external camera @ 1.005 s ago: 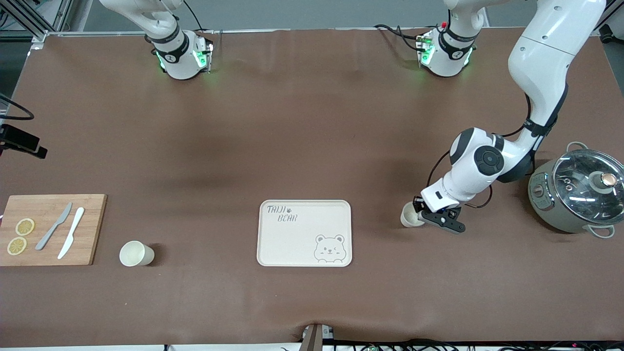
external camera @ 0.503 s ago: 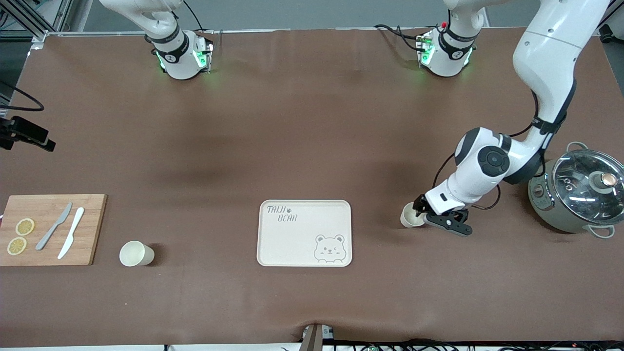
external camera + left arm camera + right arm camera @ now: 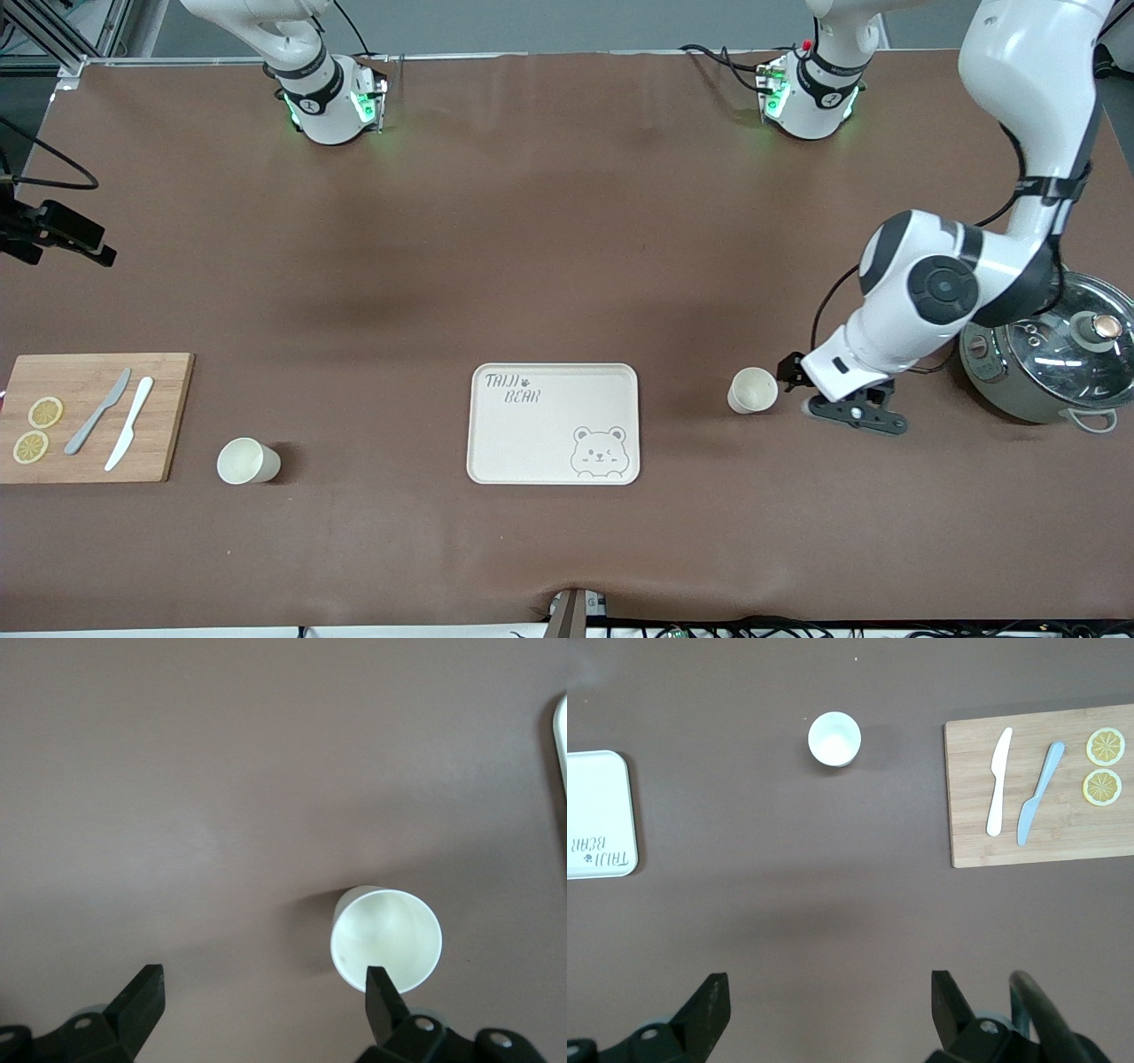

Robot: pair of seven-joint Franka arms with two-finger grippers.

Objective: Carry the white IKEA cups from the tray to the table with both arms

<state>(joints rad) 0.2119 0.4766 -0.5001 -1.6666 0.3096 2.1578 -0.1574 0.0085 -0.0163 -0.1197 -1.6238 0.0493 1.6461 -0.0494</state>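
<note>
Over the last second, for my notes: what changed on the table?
The left gripper let go of the cup beside the tray and drew back toward the pot, jaws open. That cup, the other cup and the cutting board stayed put.

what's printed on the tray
A winking bear face and the words TAIJI BEAR, grey on the cream tray; clearest in the front view.
</note>
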